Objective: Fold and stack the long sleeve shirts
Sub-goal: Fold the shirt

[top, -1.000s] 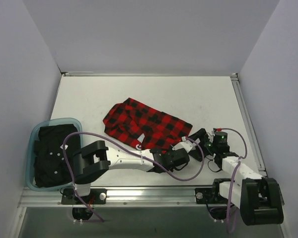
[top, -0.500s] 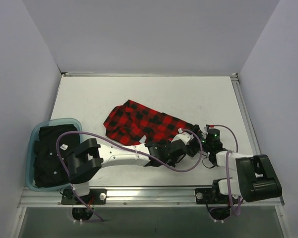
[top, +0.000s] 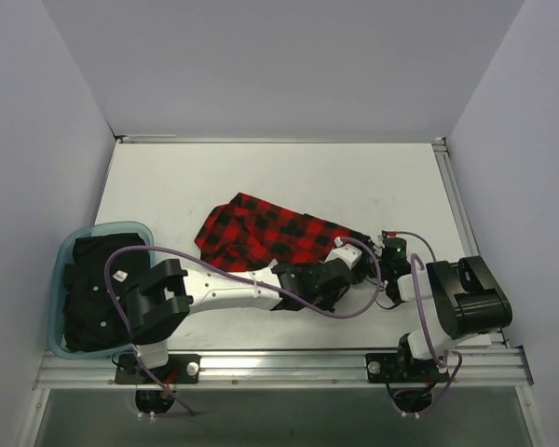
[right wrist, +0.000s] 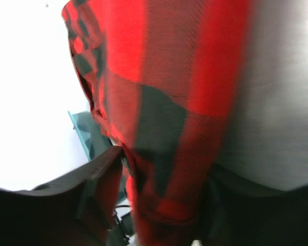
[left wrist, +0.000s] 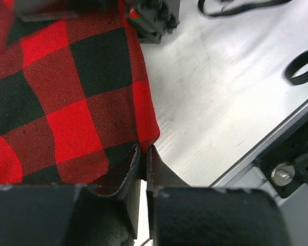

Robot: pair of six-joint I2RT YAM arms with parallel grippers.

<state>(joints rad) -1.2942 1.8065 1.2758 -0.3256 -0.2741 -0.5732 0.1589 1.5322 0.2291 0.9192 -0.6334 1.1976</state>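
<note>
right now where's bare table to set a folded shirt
The table's far strip between the flannel shirt and the back wall is bare, as is the far right corner. Crowded: near right, where both arms meet at the shirt, and the teal bin at left.

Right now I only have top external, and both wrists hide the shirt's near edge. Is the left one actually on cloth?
Observer: In the left wrist view, the left gripper has its jaws closed to a slit, and they appear to pinch the near corner of the flannel shirt.
Operator: And the right?
Observer: In the right wrist view, the right gripper has red-and-black cloth filling the space between its jaws. That picture is blurred.
Operator: Is the left corner lifted?
Observer: I cannot say. Bare table shows directly beside the corner, and the cloth next to it looks smooth.
</note>
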